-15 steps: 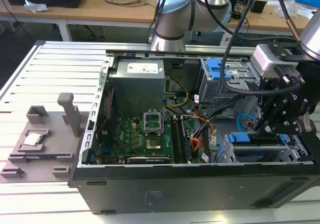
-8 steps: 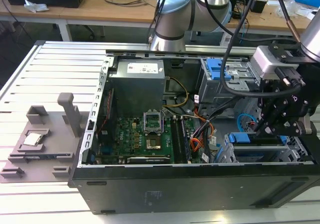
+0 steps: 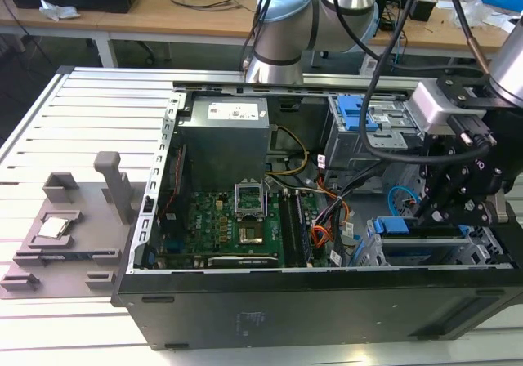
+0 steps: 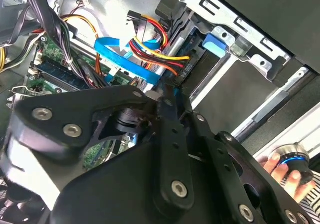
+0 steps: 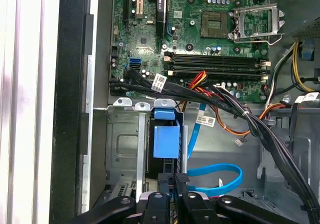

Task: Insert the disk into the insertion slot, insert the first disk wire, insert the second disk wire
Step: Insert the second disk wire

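Gripper (image 3: 433,211) lowered into the case at the exterior view's right, fingers (image 5: 181,181) apparently pinched on a black connector just beside the disk (image 5: 166,141). Blue-framed disk seated in the insertion slot (image 5: 122,144), near the case's front wall. Behind the disk, blue wire (image 5: 215,176) looping loose beside the slot.
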Robot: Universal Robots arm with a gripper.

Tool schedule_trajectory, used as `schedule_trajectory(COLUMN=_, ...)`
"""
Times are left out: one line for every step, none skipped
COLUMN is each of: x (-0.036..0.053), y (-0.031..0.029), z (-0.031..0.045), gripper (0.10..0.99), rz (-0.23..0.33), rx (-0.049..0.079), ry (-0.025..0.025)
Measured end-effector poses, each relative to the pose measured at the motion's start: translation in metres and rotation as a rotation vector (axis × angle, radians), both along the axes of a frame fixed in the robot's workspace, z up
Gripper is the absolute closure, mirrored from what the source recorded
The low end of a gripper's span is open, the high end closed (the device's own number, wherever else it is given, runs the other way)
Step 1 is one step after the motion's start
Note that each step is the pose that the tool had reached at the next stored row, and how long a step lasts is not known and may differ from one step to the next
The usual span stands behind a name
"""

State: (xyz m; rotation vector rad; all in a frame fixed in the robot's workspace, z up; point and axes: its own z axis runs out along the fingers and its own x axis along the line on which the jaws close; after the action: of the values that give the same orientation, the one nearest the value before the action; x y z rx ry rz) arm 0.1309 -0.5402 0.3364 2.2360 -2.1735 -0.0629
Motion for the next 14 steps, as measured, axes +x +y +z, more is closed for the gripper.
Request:
schedule_trajectory(x=0.0000, y=0.0000, z=-0.0001, gripper=0.851, rz=0.000, rx=0.000, ry=0.0001)
schedule_trajectory(x=0.0000, y=0.0000, z=0.0000, gripper=0.851, rz=0.000, rx=0.000, ry=0.0001)
schedule_trajectory(x=0.0000, y=0.0000, z=0.0006, gripper=0.851, rz=0.000, rx=0.000, ry=0.0001)
schedule_trajectory(x=0.0000, y=0.0000, z=0.0053, gripper=0.851, rz=0.000, rx=0.001, ry=-0.0004)
schedule_trajectory(x=-0.0002, y=0.0000, z=0.0087, gripper=0.851, rz=0.000, rx=0.000, ry=-0.0010)
schedule_trajectory(x=-0.0006, y=0.0001, z=0.0128, gripper=0.851, rz=0.001, rx=0.000, ry=-0.0021)
schedule_trajectory(x=-0.0010, y=0.0008, z=0.0180, gripper=0.851, rz=0.002, rx=0.000, ry=-0.0033)
schedule_trajectory(x=-0.0011, y=0.0012, z=0.0207, gripper=0.859, rz=0.002, rx=0.000, ry=-0.0039)
schedule_trajectory(x=-0.0013, y=0.0015, z=0.0237, gripper=0.929, rz=0.002, rx=0.000, ry=-0.0046)
schedule_trajectory(x=-0.0018, y=0.0017, z=0.0317, gripper=0.980, rz=0.003, rx=0.000, ry=-0.0069)
schedule_trajectory(x=-0.0020, y=0.0018, z=0.0367, gripper=0.980, rz=0.003, rx=0.000, ry=-0.0084)
schedule_trajectory(x=-0.0021, y=0.0017, z=0.0411, gripper=0.980, rz=0.004, rx=0.000, ry=-0.0097)
schedule_trajectory(x=-0.0021, y=0.0017, z=0.0425, gripper=0.980, rz=0.003, rx=0.000, ry=-0.0100)
schedule_trajectory(x=-0.0022, y=0.0017, z=0.0428, gripper=0.980, rz=0.003, rx=0.000, ry=-0.0100)
